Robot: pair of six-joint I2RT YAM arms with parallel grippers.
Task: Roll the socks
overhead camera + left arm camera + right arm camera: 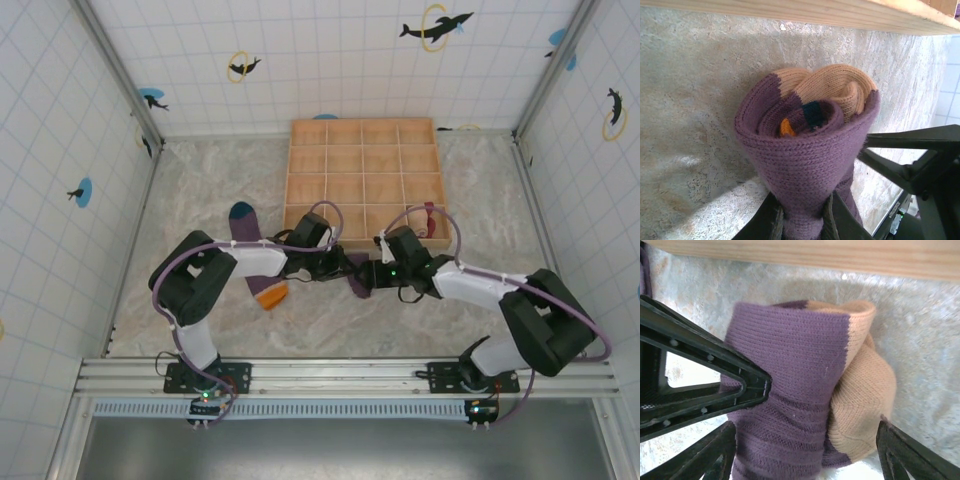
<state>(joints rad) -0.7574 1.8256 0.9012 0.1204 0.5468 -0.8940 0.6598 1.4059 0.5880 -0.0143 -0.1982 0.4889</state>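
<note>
A purple sock with a tan toe (810, 150) is rolled into a bundle on the table in front of the tray. My left gripper (802, 222) is shut on its lower end, its fingers (767, 222) pinching the purple knit. In the right wrist view the same sock (800, 370) lies between the wide-apart fingers (910, 452) of my right gripper (807, 455), which is open. In the top view the left gripper (335, 265) and the right gripper (370, 272) meet at this sock (356, 280). A purple sock with teal toe and orange cuff (252, 255) lies flat to the left. A tan sock with a dark-red cuff (430, 218) lies in the tray's front right compartment.
The wooden compartment tray (290, 190) stands just behind the grippers; its front wall (815, 12) runs close above the rolled sock. Tiled walls close the table on three sides. The metal rail (340, 375) with the arm bases runs along the near edge.
</note>
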